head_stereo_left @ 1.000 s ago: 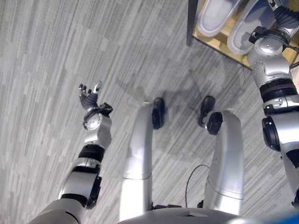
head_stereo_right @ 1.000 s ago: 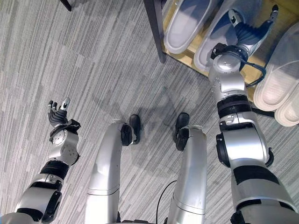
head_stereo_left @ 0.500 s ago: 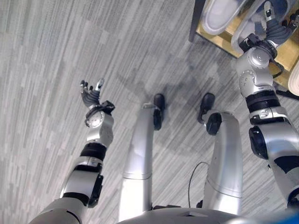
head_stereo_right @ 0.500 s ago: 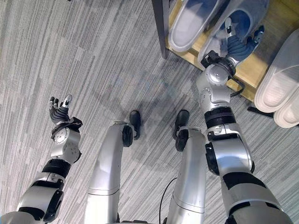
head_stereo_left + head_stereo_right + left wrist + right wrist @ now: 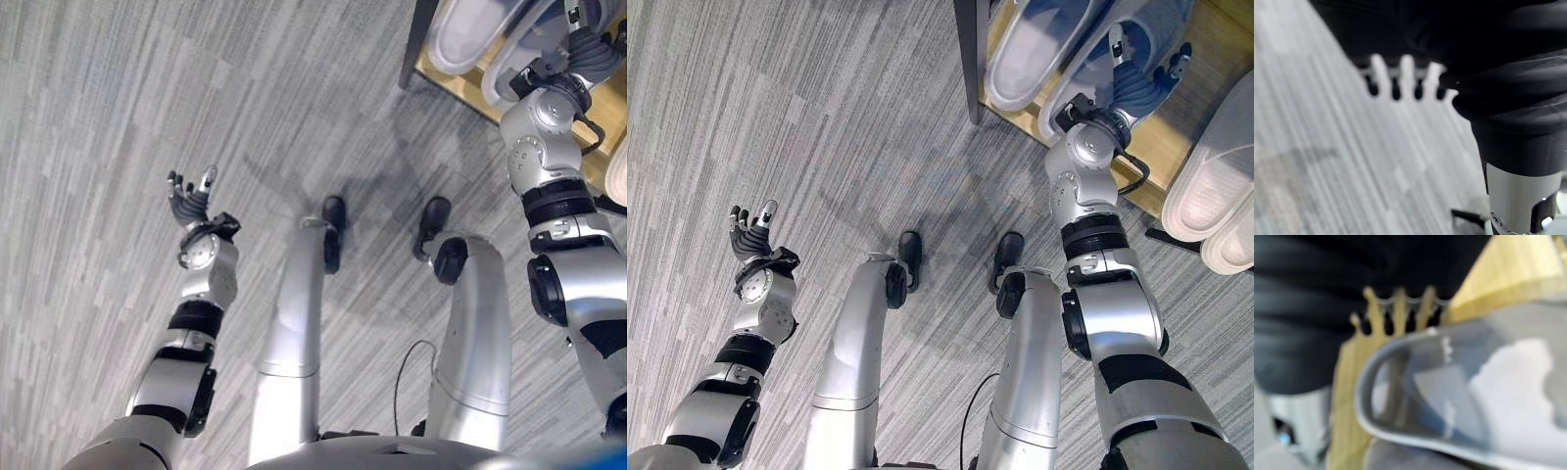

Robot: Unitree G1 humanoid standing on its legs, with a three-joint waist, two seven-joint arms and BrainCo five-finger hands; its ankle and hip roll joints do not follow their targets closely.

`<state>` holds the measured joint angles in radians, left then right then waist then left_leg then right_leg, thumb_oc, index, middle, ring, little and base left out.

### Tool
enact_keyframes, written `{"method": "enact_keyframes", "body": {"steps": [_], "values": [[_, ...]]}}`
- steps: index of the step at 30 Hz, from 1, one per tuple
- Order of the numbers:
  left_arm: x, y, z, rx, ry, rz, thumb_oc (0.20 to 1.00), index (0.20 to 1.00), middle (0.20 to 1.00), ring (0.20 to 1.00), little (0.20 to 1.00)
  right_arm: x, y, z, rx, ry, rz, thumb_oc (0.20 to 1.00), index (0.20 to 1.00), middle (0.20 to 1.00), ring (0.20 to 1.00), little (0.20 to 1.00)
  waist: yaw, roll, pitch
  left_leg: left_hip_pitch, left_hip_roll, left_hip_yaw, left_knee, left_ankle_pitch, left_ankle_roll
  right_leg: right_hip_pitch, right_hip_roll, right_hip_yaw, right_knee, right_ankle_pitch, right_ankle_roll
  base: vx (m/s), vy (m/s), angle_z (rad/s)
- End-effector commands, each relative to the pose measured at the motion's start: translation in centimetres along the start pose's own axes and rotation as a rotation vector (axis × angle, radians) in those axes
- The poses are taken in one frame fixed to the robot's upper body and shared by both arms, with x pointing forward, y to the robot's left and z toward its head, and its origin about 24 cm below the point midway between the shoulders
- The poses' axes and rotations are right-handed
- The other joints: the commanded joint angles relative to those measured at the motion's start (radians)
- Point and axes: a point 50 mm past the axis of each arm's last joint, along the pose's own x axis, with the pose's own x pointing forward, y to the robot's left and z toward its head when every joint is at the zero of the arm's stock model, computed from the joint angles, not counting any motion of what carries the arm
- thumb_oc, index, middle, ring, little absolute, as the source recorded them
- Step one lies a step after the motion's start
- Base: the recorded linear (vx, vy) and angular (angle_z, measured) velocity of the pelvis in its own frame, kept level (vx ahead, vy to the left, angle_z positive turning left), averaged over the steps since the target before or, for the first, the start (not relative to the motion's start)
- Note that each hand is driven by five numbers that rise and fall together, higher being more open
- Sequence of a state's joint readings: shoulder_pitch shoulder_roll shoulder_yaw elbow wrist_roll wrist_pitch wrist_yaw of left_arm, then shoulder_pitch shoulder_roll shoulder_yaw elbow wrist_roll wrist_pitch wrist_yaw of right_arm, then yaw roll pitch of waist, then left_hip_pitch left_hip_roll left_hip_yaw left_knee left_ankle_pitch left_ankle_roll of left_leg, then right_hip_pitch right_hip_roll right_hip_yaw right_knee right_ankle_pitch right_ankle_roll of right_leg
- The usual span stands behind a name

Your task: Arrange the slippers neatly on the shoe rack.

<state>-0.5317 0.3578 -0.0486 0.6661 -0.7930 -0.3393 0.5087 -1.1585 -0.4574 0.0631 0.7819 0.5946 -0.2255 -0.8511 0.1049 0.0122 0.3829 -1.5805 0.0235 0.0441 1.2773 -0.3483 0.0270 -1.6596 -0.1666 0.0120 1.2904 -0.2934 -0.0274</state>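
Two grey-blue slippers lie side by side on the wooden shoe rack (image 5: 1181, 132) at the upper right. The left one (image 5: 1024, 54) lies free. My right hand (image 5: 1138, 83) hovers over the right one (image 5: 1151, 24) with fingers and thumb spread straight, open. In the right wrist view that slipper (image 5: 1474, 396) fills the foreground, with my straight fingers (image 5: 1398, 308) over the wooden shelf (image 5: 1508, 269) behind it. My left hand (image 5: 749, 235) is held out over the carpet at the left, open and holding nothing; its fingers (image 5: 1396, 81) show straight in the left wrist view.
Two white slippers (image 5: 1205, 186) (image 5: 1232, 245) lie further right on the rack. A dark upright post (image 5: 970, 59) marks the rack's left end. Grey striped carpet (image 5: 823, 117) covers the floor in front and to the left.
The view has shifted a little. My right hand drew back slightly over the slipper, then reached forward again, staying open. The left hand has kept its place.
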Motion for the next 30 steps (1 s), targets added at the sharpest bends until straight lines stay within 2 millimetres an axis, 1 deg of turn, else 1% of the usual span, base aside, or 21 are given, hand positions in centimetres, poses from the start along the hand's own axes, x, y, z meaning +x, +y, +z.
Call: {"method": "enact_keyframes", "body": {"steps": [1, 5, 6, 7, 9, 11, 12, 15, 16, 17, 18, 19, 21, 22, 23, 24, 25, 26, 27, 29, 30], "values": [[0.1, 1.5, 0.8, 0.016, -0.094, 0.034, 1.000, 1.000, 1.000, 1.000, 1.000, -0.2, -2.4, -0.8, -0.062, -0.087, 0.028, 1.000, 1.000, 1.000, 1.000, 1.000, 0.005, 0.007, -0.084, 0.011, -0.010, -0.104, -0.141, 0.025, -0.020, 0.129, 0.013, 0.034, -0.034, -0.082, 0.047, -0.03, 0.060, 0.11], [-0.2, 1.1, 1.1, 0.074, -0.142, -0.035, 1.000, 1.000, 1.000, 1.000, 1.000, -2.0, -4.3, -3.1, -0.102, -0.090, 0.160, 1.000, 1.000, 1.000, 1.000, 1.000, -0.007, 0.013, -0.140, 0.018, -0.005, -0.108, -0.220, 0.068, -0.025, 0.161, 0.010, -0.006, -0.125, -0.055, 0.063, -0.06, 0.080, 0.05], [-0.3, 1.2, 1.0, 0.078, -0.140, -0.035, 1.000, 1.000, 1.000, 1.000, 1.000, -2.0, -4.5, -3.2, -0.104, -0.087, 0.159, 1.000, 1.000, 1.000, 1.000, 1.000, -0.006, 0.015, -0.144, 0.022, -0.005, -0.110, -0.226, 0.072, -0.025, 0.166, 0.010, -0.009, -0.132, -0.052, 0.062, -0.11, 0.057, -0.08], [-0.6, 0.9, 0.6, 0.135, -0.151, -0.076, 1.000, 1.000, 1.000, 1.000, 1.000, -3.0, -5.6, -4.6, -0.162, -0.078, 0.215, 1.000, 1.000, 1.000, 1.000, 1.000, -0.019, 0.007, -0.145, 0.090, -0.009, -0.103, -0.290, 0.094, -0.031, 0.232, 0.006, -0.025, -0.190, -0.037, 0.067, -0.10, 0.048, -0.05], [-0.7, 0.9, 0.3, 0.162, -0.150, -0.084, 1.000, 1.000, 1.000, 1.000, 1.000, -3.6, -6.2, -5.1, -0.196, -0.086, 0.243, 1.000, 1.000, 1.000, 1.000, 1.000, -0.027, 0.002, -0.145, 0.134, -0.009, -0.105, -0.334, 0.108, -0.032, 0.274, 0.002, -0.034, -0.227, -0.027, 0.070, -0.09, 0.048, 0.02], [-1.4, 1.2, -0.7, 0.210, -0.132, -0.113, 1.000, 1.000, 1.000, 1.000, 1.000, -4.9, -7.8, -6.4, -0.273, -0.080, 0.265, 1.000, 1.000, 1.000, 1.000, 1.000, -0.039, -0.005, -0.146, 0.209, -0.009, -0.108, -0.410, 0.132, -0.033, 0.347, -0.007, -0.046, -0.291, -0.006, 0.078, -0.08, 0.087, 0.05], [-2.2, 1.3, -1.6, 0.245, -0.120, -0.144, 1.000, 1.000, 1.000, 1.000, 1.000, -6.5, -9.4, -8.2, -0.321, -0.034, 0.287, 1.000, 1.000, 1.000, 1.000, 1.000, -0.052, -0.011, -0.147, 0.279, -0.009, -0.108, -0.476, 0.150, -0.034, 0.406, -0.017, -0.054, -0.344, 0.015, 0.085, -0.10, 0.115, 0.07], [-3.5, 2.6, -3.4, 0.309, -0.075, -0.167, 1.000, 1.000, 1.000, 1.000, 1.000, -9.4, -13.0, -11.6, -0.420, 0.109, 0.324, 1.000, 1.000, 1.000, 1.000, 1.000, -0.064, -0.026, -0.155, 0.421, -0.008, -0.110, -0.596, 0.183, -0.043, 0.535, -0.030, -0.079, -0.444, 0.053, 0.101, -0.07, 0.090, 0.11], [-4.4, 3.5, -4.6, 0.370, -0.034, -0.200, 1.000, 1.000, 1.000, 1.000, 1.000, -11.6, -15.3, -13.4, -0.487, 0.212, 0.362, 1.000, 1.000, 1.000, 1.000, 1.000, -0.070, -0.039, -0.157, 0.521, -0.005, -0.116, -0.674, 0.205, -0.047, 0.631, -0.036, -0.096, -0.520, 0.080, 0.106, -0.05, 0.061, 0.03], [-4.5, 3.5, -4.6, 0.372, -0.033, -0.199, 1.000, 1.000, 1.000, 1.000, 1.000, -11.6, -15.4, -13.5, -0.488, 0.214, 0.362, 1.000, 1.000, 1.000, 1.000, 1.000, -0.070, -0.039, -0.155, 0.529, -0.004, -0.117, -0.680, 0.207, -0.047, 0.639, -0.036, -0.098, -0.526, 0.081, 0.106, -0.03, 0.043, 0.02], [-4.8, 4.2, -5.1, 0.403, -0.018, -0.202, 1.000, 1.000, 1.000, 1.000, 1.000, -12.7, -16.8, -14.3, -0.509, 0.271, 0.360, 1.000, 1.000, 1.000, 1.000, 1.000, -0.071, -0.045, -0.158, 0.587, -0.006, -0.116, -0.721, 0.219, -0.050, 0.694, -0.038, -0.108, -0.568, 0.095, 0.108, 0.02, 0.034, 0.00], [-5.6, 5.0, -5.9, 0.446, 0.024, -0.233, 1.000, 1.000, 1.000, 1.000, 1.000, -14.6, -19.6, -15.9, -0.569, 0.394, 0.363, 1.000, 1.000, 1.000, 1.000, 1.000, -0.074, -0.051, -0.167, 0.693, -0.010, -0.118, -0.797, 0.237, -0.052, 0.799, -0.039, -0.124, -0.655, 0.120, 0.114, 0.04, 0.039, -0.01], [-6.7, 6.0, -7.3, 0.525, 0.081, -0.275, 1.000, 1.000, 1.000, 1.000, 1.000, -16.4, -22.1, -17.0, -0.619, 0.499, 0.366, 1.000, 1.000, 1.000, 1.000, 1.000, -0.080, -0.056, -0.172, 0.812, -0.010, -0.116, -0.881, 0.259, -0.055, 0.913, -0.037, -0.137, -0.739, 0.151, 0.122, 0.05, 0.023, 0.05], [-6.7, 6.1, -7.3, 0.525, 0.081, -0.276, 1.000, 1.000, 1.000, 1.000, 1.000, -16.4, -22.1, -17.0, -0.619, 0.500, 0.366, 1.000, 1.000, 1.000, 1.000, 1.000, -0.080, -0.055, -0.167, 0.821, -0.009, -0.117, -0.886, 0.261, -0.055, 0.921, -0.037, -0.138, -0.744, 0.153, 0.122, 0.07, 0.021, 0.09], [-7.5, 6.5, -8.2, 0.576, 0.114, -0.313, 1.000, 1.000, 1.000, 1.000, 1.000, -17.3, -23.3, -17.6, -0.647, 0.553, 0.374, 1.000, 1.000, 1.000, 1.000, 1.000, -0.080, -0.055, -0.172, 0.886, -0.009, -0.114, -0.932, 0.274, -0.057, 0.979, -0.035, -0.147, -0.791, 0.168, 0.127, 0.00, 0.037, 0.03], [-8.1, 6.8, -8.8, 0.611, 0.141, -0.342, 1.000, 1.000, 1.000, 1.000, 1.000, -18.2, -24.1, -18.0, -0.662, 0.598, 0.376, 1.000, 1.000, 1.000, 1.000, 1.000, -0.083, -0.053, -0.176, 0.924, -0.011, -0.111, -0.972, 0.312, -0.053, 1.018, -0.035, -0.157, -0.836, 0.204, 0.122, 0.09, 0.047, -0.03], [-9.4, 7.4, -10.1, 0.696, 0.188, -0.403, 1.000, 1.000, 1.000, 1.000, 1.000, -20.0, -25.9, -18.4, -0.693, 0.675, 0.383, 1.000, 1.000, 1.000, 1.000, 1.000, -0.091, -0.053, -0.186, 1.022, -0.012, -0.111, -1.038, 0.326, -0.054, 1.108, -0.031, -0.162, -0.902, 0.224, 0.130, 0.04, 0.037, 0.02], [-9.4, 7.4, -10.1, 0.696, 0.188, -0.403, 1.000, 1.000, 1.000, 1.000, 1.000, -20.0, -25.9, -18.4, -0.693, 0.675, 0.383, 1.000, 1.000, 1.000, 1.000, 1.000, -0.091, -0.052, -0.184, 1.026, -0.012, -0.111, -1.039, 0.327, -0.054, 1.112, -0.030, -0.163, -0.904, 0.224, 0.130, 0.12, 0.005, 0.03], [-9.8, 7.4, -10.4, 0.708, 0.200, -0.423, 1.000, 1.000, 1.000, 1.000, 1.000, -20.7, -26.6, -18.6, -0.710, 0.707, 0.382, 1.000, 1.000, 1.000, 1.000, 1.000, -0.094, -0.053, -0.189, 1.076, -0.007, -0.108, -1.078, 0.340, -0.058, 1.159, -0.027, -0.170, -0.931, 0.232, 0.135, 0.12, -0.011, -0.02], [-11.4, 7.3, -11.8, 0.818, 0.239, -0.548, 1.000, 1.000, 1.000, 1.000, 1.000, -23.3, -28.7, -19.0, -0.747, 0.815, 0.419, 1.000, 1.000, 1.000, 1.000, 1.000, -0.105, -0.052, -0.212, 1.237, 0.011, -0.107, -1.191, 0.371, -0.064, 1.314, -0.014, -0.177, -1.040, 0.263, 0.149, 0.19, -0.026, -0.06], [-12.0, 7.6, -12.4, 0.874, 0.260, -0.599, 1.000, 1.000, 1.000, 1.000, 1.000, -23.8, -29.2, -19.0, -0.762, 0.840, 0.431, 1.000, 1.000, 1.000, 1.000, 1.000, -0.108, -0.051, -0.220, 1.276, 0.017, -0.101, -1.219, 0.376, -0.064, 1.344, -0.010, -0.172, -1.065, 0.269, 0.154, 0.11, -0.015, -0.02]]}}
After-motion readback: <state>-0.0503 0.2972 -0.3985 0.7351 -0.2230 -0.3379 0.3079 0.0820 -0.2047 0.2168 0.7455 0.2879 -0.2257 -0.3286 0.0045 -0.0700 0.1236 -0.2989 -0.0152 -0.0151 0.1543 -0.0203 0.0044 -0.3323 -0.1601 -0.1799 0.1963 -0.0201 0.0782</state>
